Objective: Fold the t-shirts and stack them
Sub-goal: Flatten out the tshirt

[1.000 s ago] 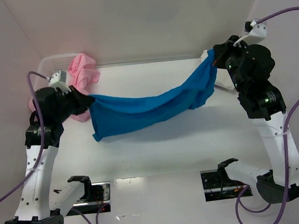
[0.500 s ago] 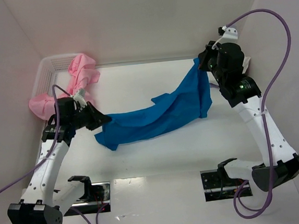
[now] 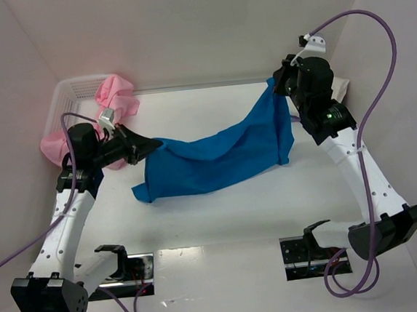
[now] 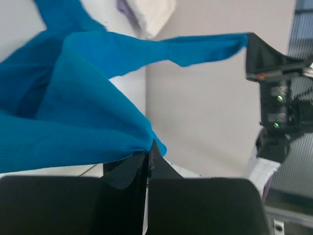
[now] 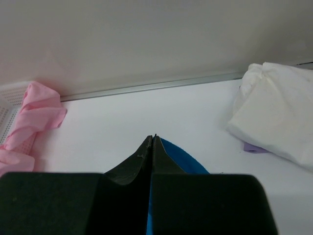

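A bright blue t-shirt point(image 3: 219, 155) hangs stretched between my two grippers above the white table. My left gripper point(image 3: 156, 142) is shut on its left end; in the left wrist view the cloth point(image 4: 73, 122) bunches at the closed fingertips. My right gripper point(image 3: 277, 86) is shut on its right end, high at the back right; in the right wrist view a strip of blue cloth point(image 5: 183, 159) shows beside the closed fingers. A pale pink t-shirt spills from the basket at the back left. A cream-white t-shirt point(image 5: 279, 107) lies folded at the back right.
A white lattice basket point(image 3: 68, 91) stands at the back left corner. White walls close in the table at the back and both sides. A small purple thing point(image 5: 254, 147) peeks from under the cream-white shirt.
My left gripper has moved right with its end of the blue shirt. The cloth sags more and its lower edge sits nearer the table. The right gripper has moved left.
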Available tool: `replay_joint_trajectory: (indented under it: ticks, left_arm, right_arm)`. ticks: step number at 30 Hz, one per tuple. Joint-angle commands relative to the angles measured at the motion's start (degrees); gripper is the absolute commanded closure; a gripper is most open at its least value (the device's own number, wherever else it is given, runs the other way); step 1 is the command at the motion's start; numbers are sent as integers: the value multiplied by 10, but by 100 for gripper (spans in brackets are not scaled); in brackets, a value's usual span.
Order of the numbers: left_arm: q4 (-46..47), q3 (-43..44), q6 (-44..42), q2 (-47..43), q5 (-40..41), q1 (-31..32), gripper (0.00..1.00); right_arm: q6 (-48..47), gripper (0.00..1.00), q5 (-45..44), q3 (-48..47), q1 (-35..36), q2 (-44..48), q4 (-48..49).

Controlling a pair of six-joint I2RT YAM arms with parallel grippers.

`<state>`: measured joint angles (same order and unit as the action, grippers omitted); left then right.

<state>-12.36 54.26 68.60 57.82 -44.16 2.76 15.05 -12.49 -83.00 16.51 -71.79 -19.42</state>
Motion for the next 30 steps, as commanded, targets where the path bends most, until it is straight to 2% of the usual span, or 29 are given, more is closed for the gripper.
replay_joint_trajectory:
  ticks: [1, 2, 5, 8, 11, 12, 13, 14, 15, 19, 20, 21, 22, 23, 25, 27, 28, 30]
  left_arm:
    - [-75, 2, -110, -2, 95, -6, 100]
    - [-122, -12, -135, -2, 162, -6, 100]
    - [-150, -49, -195, -18, 248, -6, 100]
    - [-178, -72, -242, -25, 279, -6, 100]
    - [-194, -70, -276, -31, 290, -6, 86]
    - [-214, -58, -297, -31, 299, -6, 76]
    - [-234, -43, -334, -24, 313, -6, 61]
    - [-248, -23, -354, -15, 313, -6, 53]
    - [-259, 4, -366, -8, 313, -6, 40]
    - [-312, 50, -440, 39, 338, 7, 27]
    - [-312, 63, -469, 56, 304, 19, 22]
    - [-312, 71, -494, 67, 284, 29, 22]
    - [-319, 79, -507, 67, 283, 47, 19]
    - [-330, 99, -522, 96, 296, 85, 15]
    - [-357, 114, -546, 148, 346, 131, 15]
    - [-363, 121, -565, 194, 370, 210, 11]
    - [-363, 126, -559, 222, 417, 259, 10]
    - [-363, 126, -553, 247, 467, 288, 10]
  right_arm:
    - [-15, 100, -6, -8, 2, -5, 47]
    - [-15, 100, -6, -8, 2, 0, 47]
    - [-21, 100, 0, 3, 2, 0, 47]
    - [-21, 100, 5, 8, 2, 0, 53]
    - [-21, 100, 11, 14, 2, 0, 53]
    - [-21, 100, 11, 14, 2, 0, 53]
    - [-21, 100, 11, 14, 2, -5, 53]
    - [-16, 100, 17, 19, 2, -5, 53]
    - [-16, 100, 17, 19, 2, -11, 53]
    - [-16, 100, 17, 19, 2, -16, 53]
    - [-16, 100, 22, 24, 2, -16, 53]
    - [-11, 100, 22, 24, 2, -16, 53]
    - [-11, 100, 22, 24, 2, -16, 53]
    - [-11, 100, 22, 24, 2, -21, 53]
    - [-11, 100, 22, 24, 2, -21, 53]
    - [-11, 100, 22, 24, 2, -21, 53]
    - [-11, 100, 22, 24, 2, -26, 53]
    - [-11, 100, 17, 24, 2, -27, 53]
